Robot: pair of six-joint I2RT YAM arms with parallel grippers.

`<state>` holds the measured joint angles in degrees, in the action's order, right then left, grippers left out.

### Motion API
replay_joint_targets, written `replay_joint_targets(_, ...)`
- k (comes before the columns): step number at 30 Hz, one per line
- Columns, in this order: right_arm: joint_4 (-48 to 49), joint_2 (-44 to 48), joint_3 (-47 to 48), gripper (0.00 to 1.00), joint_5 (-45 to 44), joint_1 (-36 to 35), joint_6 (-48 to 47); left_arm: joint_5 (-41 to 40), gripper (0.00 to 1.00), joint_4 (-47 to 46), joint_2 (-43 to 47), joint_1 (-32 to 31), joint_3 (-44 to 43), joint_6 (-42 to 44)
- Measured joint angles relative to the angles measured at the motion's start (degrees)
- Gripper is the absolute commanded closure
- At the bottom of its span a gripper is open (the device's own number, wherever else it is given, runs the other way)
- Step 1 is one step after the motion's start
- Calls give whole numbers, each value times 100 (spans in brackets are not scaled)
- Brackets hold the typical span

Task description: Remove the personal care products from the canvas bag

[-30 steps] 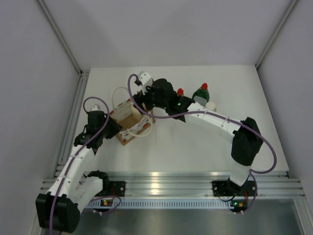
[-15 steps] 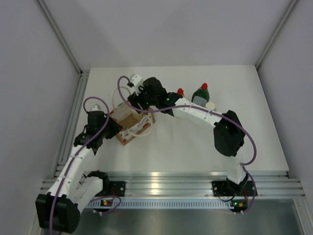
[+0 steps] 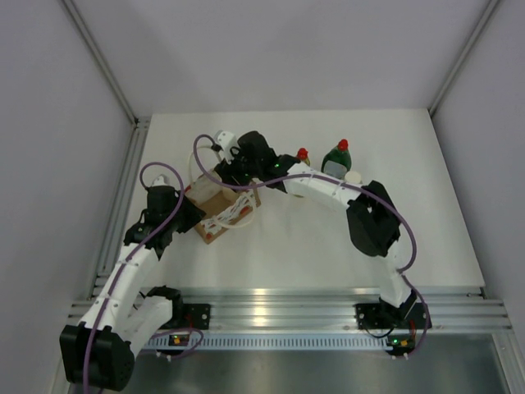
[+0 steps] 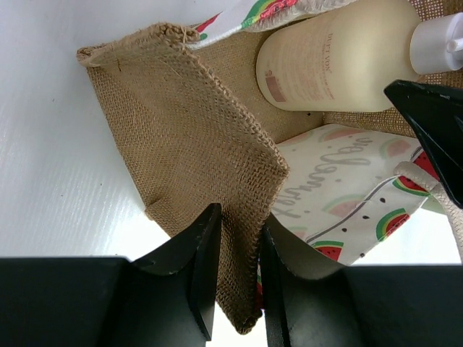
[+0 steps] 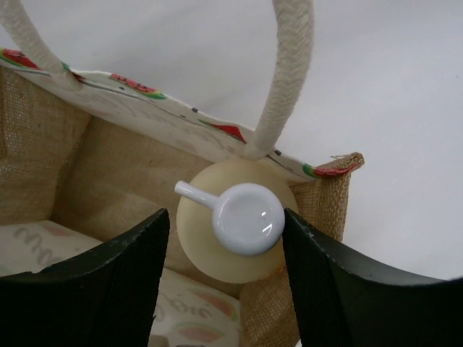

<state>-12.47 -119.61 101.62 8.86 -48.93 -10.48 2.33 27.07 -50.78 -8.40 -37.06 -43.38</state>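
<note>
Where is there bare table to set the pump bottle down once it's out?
Widest bare patch: table between the canvas bag, the right arm and the near rail. Also bare: the far right corner beyond the green bottle. Crowded: around the yellow bottle and cream cylinder, and left of the bag, where the left gripper pinches its wall.
</note>
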Motion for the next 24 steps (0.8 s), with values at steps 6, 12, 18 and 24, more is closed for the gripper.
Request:
replay_joint_targets(6, 7, -229, 291, 45, 7, 11, -4, 0, 69, -2, 0, 0, 0, 2)
replay_joint_targets(12, 7, -293, 352, 50, 11, 11, 0, 0, 69, 0, 0, 0, 0, 2)
replay_joint_targets(18, 118, -293, 299, 55, -4, 11, 22, 0, 68, 0, 0, 0, 0, 2)
replay_joint_targets(24, 431, -293, 96, 57, -87, 13, 133, 2, 68, 0, 0, 0, 0, 2)
